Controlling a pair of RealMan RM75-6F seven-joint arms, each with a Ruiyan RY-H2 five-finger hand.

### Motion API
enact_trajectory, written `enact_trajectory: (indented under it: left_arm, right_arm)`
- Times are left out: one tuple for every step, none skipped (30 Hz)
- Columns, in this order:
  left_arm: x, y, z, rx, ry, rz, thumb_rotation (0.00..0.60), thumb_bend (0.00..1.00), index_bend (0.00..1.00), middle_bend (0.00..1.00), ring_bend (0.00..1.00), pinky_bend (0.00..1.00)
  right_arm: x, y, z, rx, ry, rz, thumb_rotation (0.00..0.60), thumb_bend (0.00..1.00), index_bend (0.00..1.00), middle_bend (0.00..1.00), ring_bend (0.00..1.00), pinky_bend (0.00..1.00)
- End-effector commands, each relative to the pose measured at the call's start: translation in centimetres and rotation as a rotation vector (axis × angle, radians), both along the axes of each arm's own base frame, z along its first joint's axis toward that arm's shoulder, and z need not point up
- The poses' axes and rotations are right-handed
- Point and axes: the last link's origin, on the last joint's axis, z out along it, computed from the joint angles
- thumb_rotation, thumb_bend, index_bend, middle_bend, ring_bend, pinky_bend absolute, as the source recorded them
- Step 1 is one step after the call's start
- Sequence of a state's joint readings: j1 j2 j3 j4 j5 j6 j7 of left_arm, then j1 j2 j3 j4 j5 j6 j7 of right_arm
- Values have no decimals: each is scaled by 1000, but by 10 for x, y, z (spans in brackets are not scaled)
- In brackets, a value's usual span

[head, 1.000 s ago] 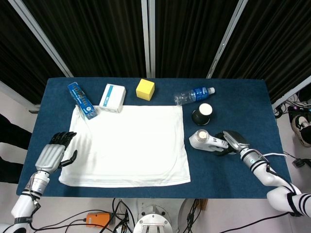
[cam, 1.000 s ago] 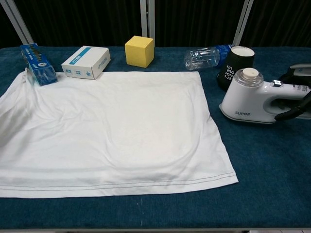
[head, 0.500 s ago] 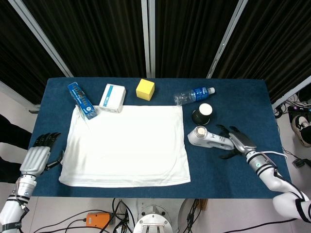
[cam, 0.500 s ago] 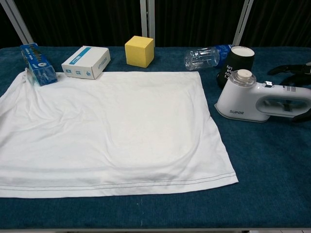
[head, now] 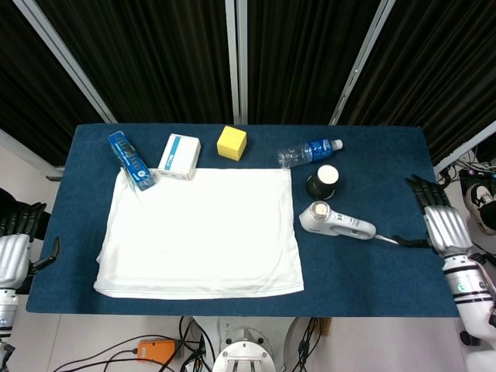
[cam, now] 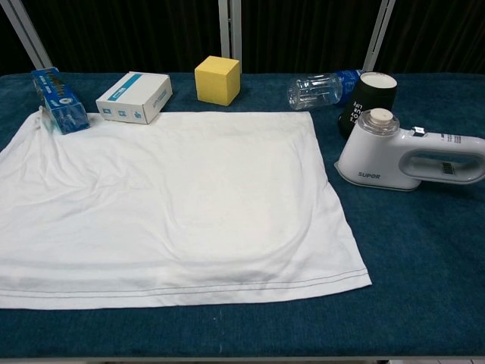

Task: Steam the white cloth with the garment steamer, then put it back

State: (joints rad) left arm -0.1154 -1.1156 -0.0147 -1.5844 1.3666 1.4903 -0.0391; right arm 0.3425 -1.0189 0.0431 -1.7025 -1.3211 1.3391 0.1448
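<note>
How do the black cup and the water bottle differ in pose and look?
The black cup stands upside down; the water bottle lies on its side. The cup is opaque black with white lettering; the bottle is clear with a blue label. Both sit at the table's far edge, near the garment steamer.

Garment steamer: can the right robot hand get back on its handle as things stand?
Probably yes. The garment steamer lies on the table with its handle pointing toward the right robot hand, which is open at the table's right edge. Only the steamer's white cord lies between; the black cup stands behind the steamer.
</note>
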Motion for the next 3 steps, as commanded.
enact_trajectory:
  left_arm:
    - [-3,-13,6,17,22,7,190,369,67,60,0,0]
    - [-4,-16,7,13,31,12,193,369,67,60,0,0]
    - [-4,-19,8,10,38,15,206,369,67,60,0,0]
  right_arm:
    - [-5,44,20,-106,59,-39,600,50,0,43,0,22]
    - [-6,49,20,-107,54,-35,600,50,0,42,0,22]
    - [-7,52,21,-111,50,-31,600,50,0,42,0,22]
